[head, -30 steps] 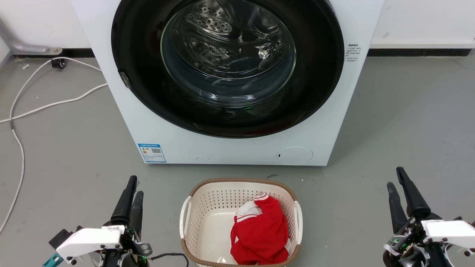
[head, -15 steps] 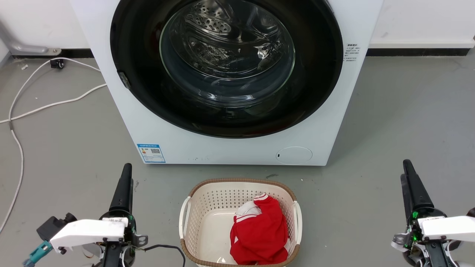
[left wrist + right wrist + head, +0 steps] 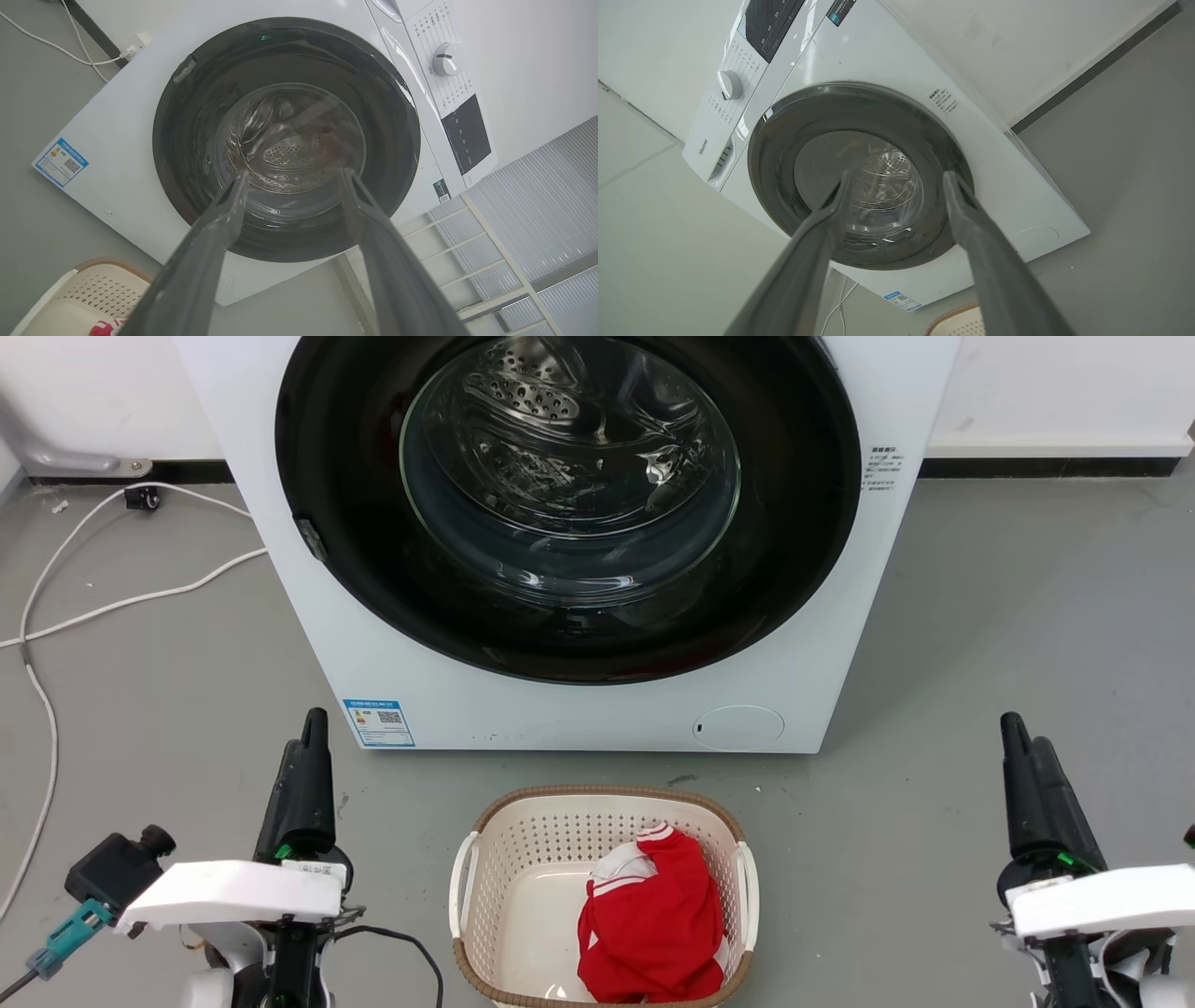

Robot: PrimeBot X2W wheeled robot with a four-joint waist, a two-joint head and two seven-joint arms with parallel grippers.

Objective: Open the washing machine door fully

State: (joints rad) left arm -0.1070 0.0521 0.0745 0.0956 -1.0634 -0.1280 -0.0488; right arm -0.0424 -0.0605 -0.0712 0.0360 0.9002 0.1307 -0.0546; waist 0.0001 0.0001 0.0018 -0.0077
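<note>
The washing machine door (image 3: 569,504) sits closed, flat against the white machine (image 3: 597,719). It is ahead of both claws and well apart from them. The left claw (image 3: 313,723) and the right claw (image 3: 1022,733) hover well above the floor (image 3: 1027,616), each with its fingers (image 3: 210,242) spread and holding nothing. I judge that no part of the task is done. Reaching the door, pulling it and swinging it fully out are all left to do.

Bright, even light; soft shadows
</note>
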